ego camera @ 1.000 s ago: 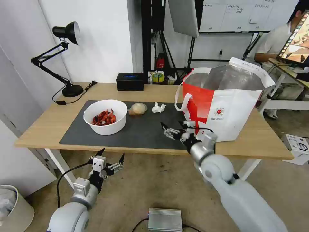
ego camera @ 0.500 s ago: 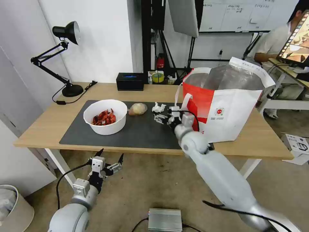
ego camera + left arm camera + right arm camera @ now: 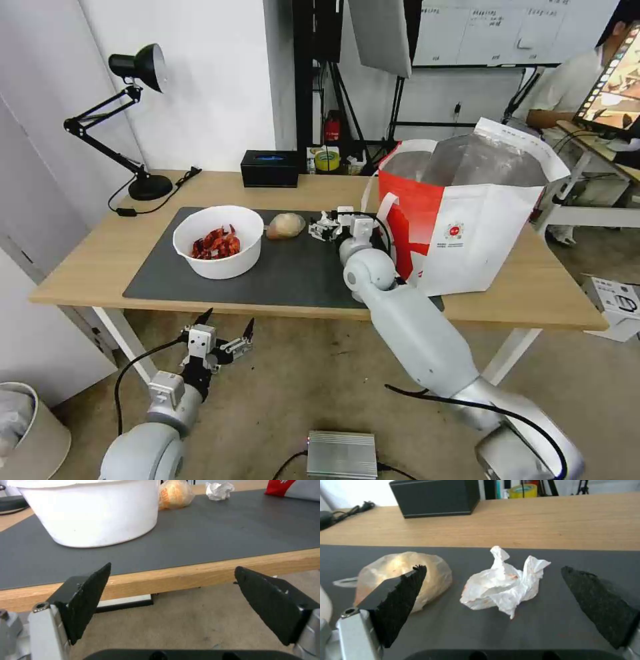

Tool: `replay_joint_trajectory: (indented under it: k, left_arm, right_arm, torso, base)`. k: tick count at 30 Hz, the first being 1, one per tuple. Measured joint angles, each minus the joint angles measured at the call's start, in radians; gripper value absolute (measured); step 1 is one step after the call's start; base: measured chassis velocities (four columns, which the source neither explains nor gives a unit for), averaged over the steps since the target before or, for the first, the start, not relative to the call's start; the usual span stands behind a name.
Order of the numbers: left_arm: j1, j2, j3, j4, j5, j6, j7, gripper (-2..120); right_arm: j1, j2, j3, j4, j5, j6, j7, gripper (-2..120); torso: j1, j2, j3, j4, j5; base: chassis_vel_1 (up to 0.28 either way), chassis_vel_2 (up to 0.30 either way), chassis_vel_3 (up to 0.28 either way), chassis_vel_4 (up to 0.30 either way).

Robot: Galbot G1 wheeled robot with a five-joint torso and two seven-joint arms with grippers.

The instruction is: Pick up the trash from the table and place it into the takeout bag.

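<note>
A light wooden table (image 3: 100, 250) on white legs stands against a white wall, a large dark grey mat (image 3: 287, 270) covering much of its top. A black desk lamp (image 3: 137, 73) sits at the far left corner, and a black box (image 3: 270, 168) rests near the back edge. The floor below is bare and beige.

The right arm reaches across the mat from the near edge, its gripper (image 3: 325, 227) low at the crumpled white tissue (image 3: 505, 586). The black textured fingers (image 3: 398, 600) are spread wide, one on each side of the tissue and not touching it. The left gripper (image 3: 225, 325) hangs below the table's near edge, also spread wide and holding nothing, its flat black pads (image 3: 88, 597) pointing up at the wooden rim.

The tissue is wrinkled, with faint orange stains, and lies on the mat just beside a beige plastic-wrapped lump (image 3: 285, 225), rounded and glossy. Left of the lump sits a white round bowl (image 3: 217, 257), smooth-walled, holding red shells (image 3: 217, 243). At the right end of the table stands the takeout bag (image 3: 467, 220), tall and boxy, red and white outside with silver foil lining, a white strap handle looping toward the gripper and a small round logo on its front. The bag's mouth is open at the top.
</note>
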Motion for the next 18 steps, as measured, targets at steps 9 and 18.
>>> replay_joint_trajectory:
  k: [9, 18]
  left_arm:
    - [-0.001, -0.002, 0.011, -0.003, 0.004, 0.0, 0.0, 100]
    - [0.006, -0.003, 0.015, -0.011, 0.014, 0.001, 0.0, 100]
  right_arm:
    - [0.029, 0.028, 0.004, -0.038, 0.002, -0.054, 0.048, 100]
    - [0.051, 0.047, 0.007, -0.086, 0.012, -0.069, 0.069, 100]
  torso:
    - [0.0, 0.0, 0.0, 0.0, 0.0001]
    - [0.0, 0.0, 0.0, 0.0, 0.0001]
  base:
    - [0.0, 0.0, 0.0, 0.0]
    - [0.0, 0.0, 0.0, 0.0]
